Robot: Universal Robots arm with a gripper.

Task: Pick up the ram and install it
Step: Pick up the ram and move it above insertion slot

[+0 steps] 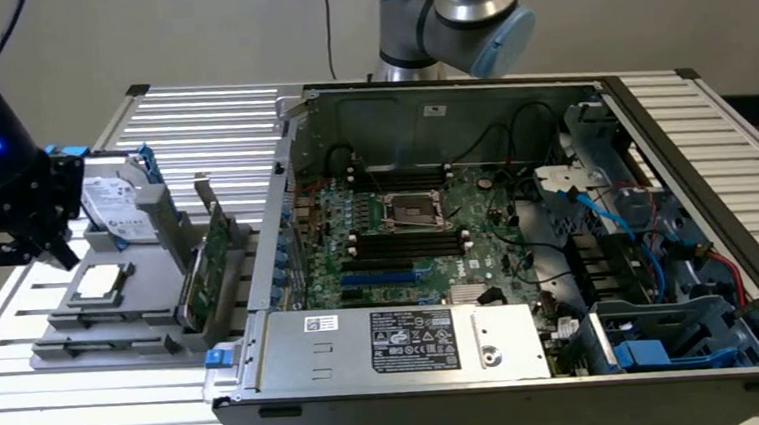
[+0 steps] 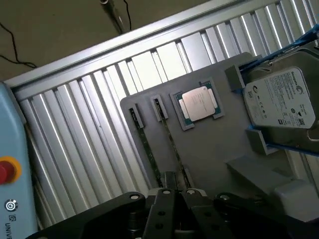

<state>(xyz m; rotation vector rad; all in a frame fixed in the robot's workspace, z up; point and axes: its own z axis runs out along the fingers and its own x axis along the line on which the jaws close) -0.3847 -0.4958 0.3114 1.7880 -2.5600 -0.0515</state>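
Note:
Two ram sticks, thin and dark green, stand on edge side by side in slots of a grey holder: one ram and a second ram beside it. My gripper is shut, with nothing visibly between its fingers. It hovers over the near ends of the sticks, and the end of the first stick runs behind the fingertips. In the exterior view the black gripper hangs at the far left, beside the holder. The open computer case shows its motherboard with black memory slots.
The holder also carries a square silver CPU, a hard drive and an upright green expansion card. The ribbed metal table lies around it. A light-blue box with a red button stands nearby. The case wall rises next to the holder.

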